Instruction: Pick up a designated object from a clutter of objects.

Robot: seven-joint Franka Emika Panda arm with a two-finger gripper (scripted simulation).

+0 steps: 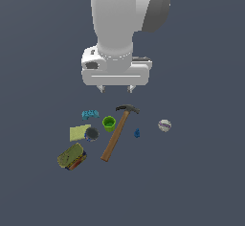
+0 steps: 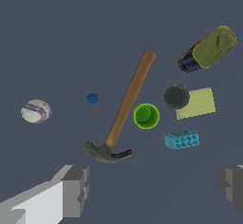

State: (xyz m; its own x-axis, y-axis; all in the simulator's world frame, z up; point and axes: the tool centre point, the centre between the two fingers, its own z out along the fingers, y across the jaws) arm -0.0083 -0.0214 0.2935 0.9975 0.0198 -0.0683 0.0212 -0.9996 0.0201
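We had the gripper (image 1: 115,89) hanging well above the clutter, jaws spread wide and holding nothing. In the wrist view both fingers (image 2: 76,190) sat far apart at the frame edges w/ bare floor between them.

The target, a small teal-blue studded toy brick (image 1: 90,114), lay on the dark floor at the near-arm edge of the pile. It sat just beside the green cup (image 1: 109,123), apart from it, not touching as far as we could tell. In the wrist view the brick (image 2: 182,140) showed its studs and lay flat, wider than tall.

Other bits around it:
- wooden-handled hammer (image 1: 117,133), head close to the cup, handle running away from the arm
- yellow-green square pad (image 1: 79,132) w/ a dark round thing (image 1: 92,134) at its edge; overlap or just touching, we couldn't say
- olive-and-red box (image 1: 72,156), farthest from the arm
- tiny dark blue bit (image 1: 137,133) on the other side of the hammer handle
- white ball (image 1: 164,125) w/ purple stripe, well apart toward the exterior view's right

Progress, as we judged it: nothing done yet. No descent, no contact, no grasp, and every item sat flat on the floor. In the exterior view the gripper looked centred more over the hammer head than the brick, so left to do were a shift toward the exterior view's left, lowering, closing across the brick's narrow side and lifting. The cup looked like the main risk of a bump.
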